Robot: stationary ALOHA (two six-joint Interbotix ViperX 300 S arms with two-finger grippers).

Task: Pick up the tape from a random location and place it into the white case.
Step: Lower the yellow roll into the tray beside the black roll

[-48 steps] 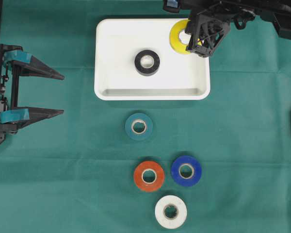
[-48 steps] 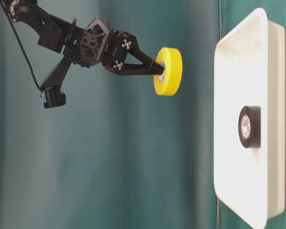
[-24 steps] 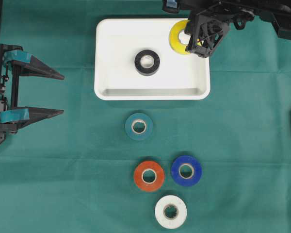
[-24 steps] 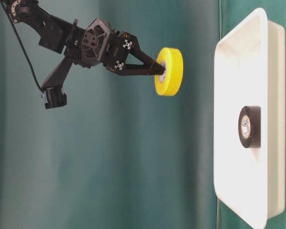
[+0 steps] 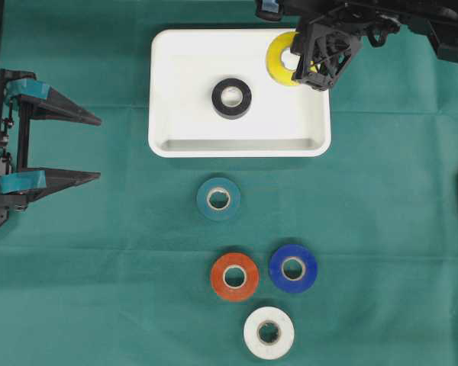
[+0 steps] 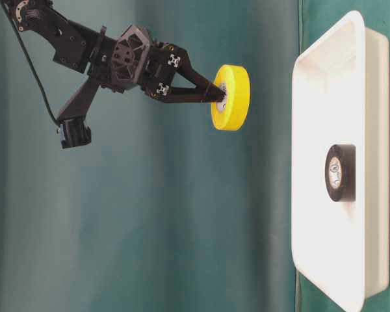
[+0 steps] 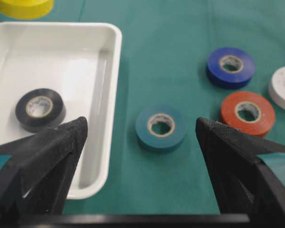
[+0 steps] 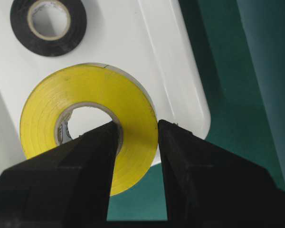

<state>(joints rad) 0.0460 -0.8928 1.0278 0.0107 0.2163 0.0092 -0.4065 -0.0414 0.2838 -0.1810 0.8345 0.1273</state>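
My left gripper [image 5: 99, 147] waits at nine o'clock, jaws spread wide, holding nothing. I count six rolls: teal [image 5: 218, 199], orange [image 5: 234, 276], blue [image 5: 293, 268] and white [image 5: 269, 332] on the cloth, black [image 5: 231, 98] flat inside the one white case [image 5: 172, 53]. My right gripper [image 8: 137, 137] pinches the yellow tape [image 8: 92, 90] through its wall, above the case's one o'clock corner, hole facing down.

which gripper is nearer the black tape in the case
Right. The right gripper, holding the yellow tape, hangs above the white case's corner near the black tape; the left gripper sits far off, jaws open.
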